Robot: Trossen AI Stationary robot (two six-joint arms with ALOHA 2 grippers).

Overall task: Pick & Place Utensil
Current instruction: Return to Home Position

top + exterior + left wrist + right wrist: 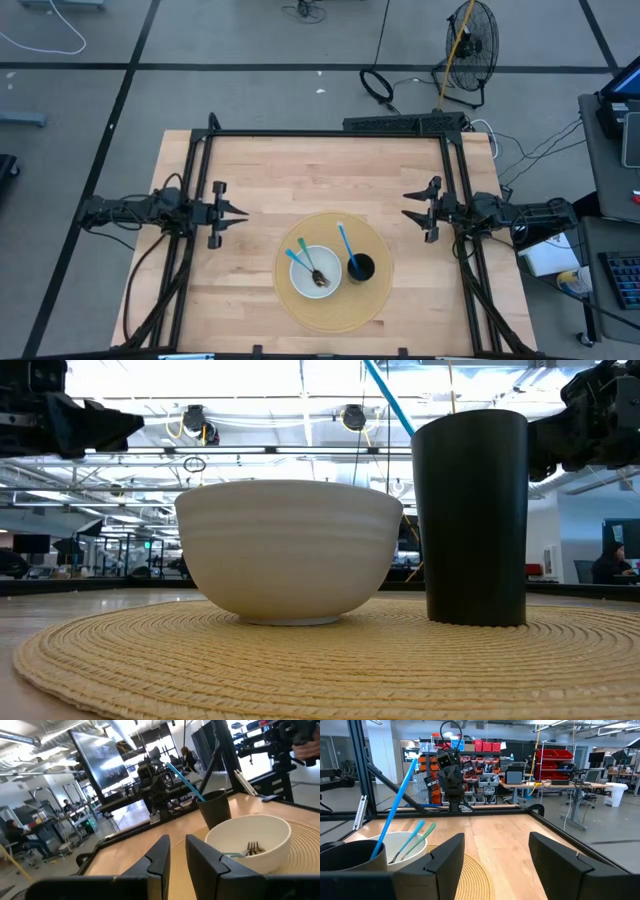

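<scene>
Wooden table (300, 170) on a grey floor, fan (470, 35) beyond the far edge. High view: round woven tablemat (375, 300) near the front edge. White bowl (330, 262) sits on it with the blue fork (297, 258) inside, plus a second teal-handled utensil (303, 250). Black cup (360, 267) stands on the mat just right of the bowl, blue straw (345, 243) leaning out of it. Left gripper (244, 213) hangs at the left side and right gripper (405, 206) at the right side, both off the mat and well apart from the dishes.

Low view: bowl and cup stand upright side by side with a small gap between them; the straw tilts left out of the cup. Person (610, 563) sits far back in the room.

Left wrist view: fingers (159, 854) have only a thin gap between them and are empty. Fork tines rest inside the bowl.

Right wrist view: fingers (447, 857) are spread wide, nothing between them.
</scene>
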